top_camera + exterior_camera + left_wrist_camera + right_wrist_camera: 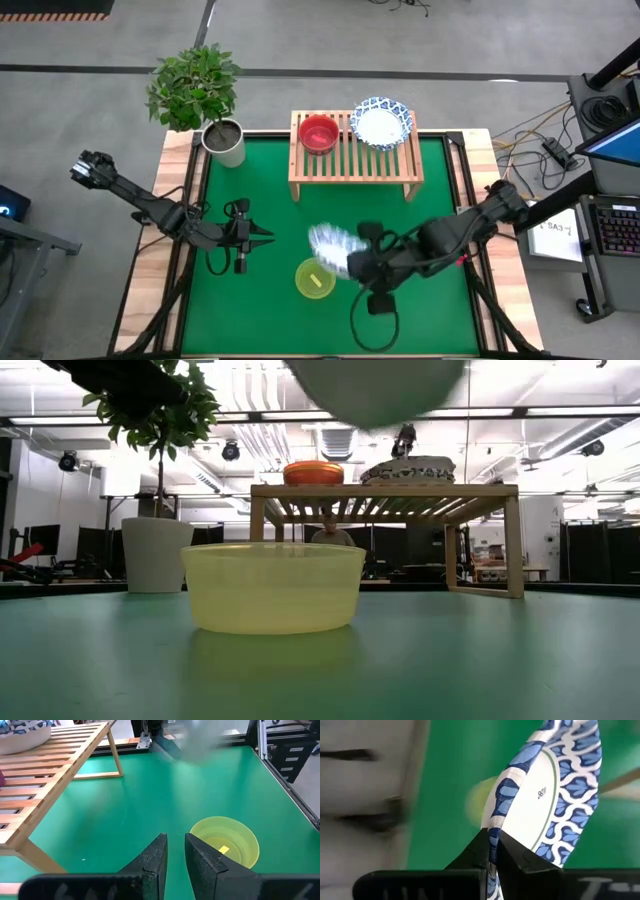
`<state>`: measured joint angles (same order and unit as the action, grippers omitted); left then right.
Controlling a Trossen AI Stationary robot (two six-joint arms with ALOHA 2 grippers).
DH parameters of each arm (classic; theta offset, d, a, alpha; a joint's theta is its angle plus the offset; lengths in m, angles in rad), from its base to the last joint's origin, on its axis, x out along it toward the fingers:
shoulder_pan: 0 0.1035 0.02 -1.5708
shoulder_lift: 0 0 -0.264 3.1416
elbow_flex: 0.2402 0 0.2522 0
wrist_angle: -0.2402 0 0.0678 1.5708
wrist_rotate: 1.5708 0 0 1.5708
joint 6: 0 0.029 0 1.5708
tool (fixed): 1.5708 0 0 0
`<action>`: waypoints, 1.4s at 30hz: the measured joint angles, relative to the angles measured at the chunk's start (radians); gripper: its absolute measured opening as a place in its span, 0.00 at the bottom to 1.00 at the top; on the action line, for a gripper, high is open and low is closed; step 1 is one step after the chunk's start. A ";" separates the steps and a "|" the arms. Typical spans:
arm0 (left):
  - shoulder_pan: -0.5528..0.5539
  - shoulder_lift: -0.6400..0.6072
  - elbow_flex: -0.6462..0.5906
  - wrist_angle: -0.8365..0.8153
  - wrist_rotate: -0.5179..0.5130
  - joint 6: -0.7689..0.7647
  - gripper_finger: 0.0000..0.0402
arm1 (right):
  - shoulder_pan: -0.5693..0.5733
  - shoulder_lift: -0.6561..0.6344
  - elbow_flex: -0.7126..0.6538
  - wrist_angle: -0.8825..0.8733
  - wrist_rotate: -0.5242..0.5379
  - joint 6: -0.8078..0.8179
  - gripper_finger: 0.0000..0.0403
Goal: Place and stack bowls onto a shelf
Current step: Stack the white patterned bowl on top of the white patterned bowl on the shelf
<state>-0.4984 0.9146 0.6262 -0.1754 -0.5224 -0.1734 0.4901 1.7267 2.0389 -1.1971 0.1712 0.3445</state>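
My right gripper (350, 263) is shut on a white bowl with a blue patterned rim (330, 243), held above the table's middle, over a yellow-green bowl (315, 278) that stands on its base on the green mat. In the low view the held bowl's underside (375, 388) shows high above the yellow-green bowl (272, 586). A red bowl (318, 133) and another white and blue bowl (381, 123) stand on the light-wood shelf (355, 165). My left gripper (268, 237) waits empty to the left of the yellow-green bowl, its fingers (155, 857) nearly together. My right gripper pinches the bowl's blue patterned rim (494, 836) between its two fingers, one on the inner face and one on the outer. The fingers come steeply down from the table's right side. The bowl is tilted and lifted clear of the table.
A white pot with a green plant (225, 143) stands at the table's far left corner, beside the shelf. The shelf stands along the far edge, with bare slats (350, 160) in front of its two bowls. Bare green mat (250, 310) lies at the near left.
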 joint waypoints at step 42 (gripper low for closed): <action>0.000 0.000 0.000 0.004 0.004 -0.049 0.12 | -0.900 0.021 0.225 -0.362 0.221 -0.448 0.34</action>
<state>-0.4988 0.9146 0.6262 -0.1715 -0.5186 -0.2223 -0.4104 1.7478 2.2639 -1.5593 0.3920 -0.1036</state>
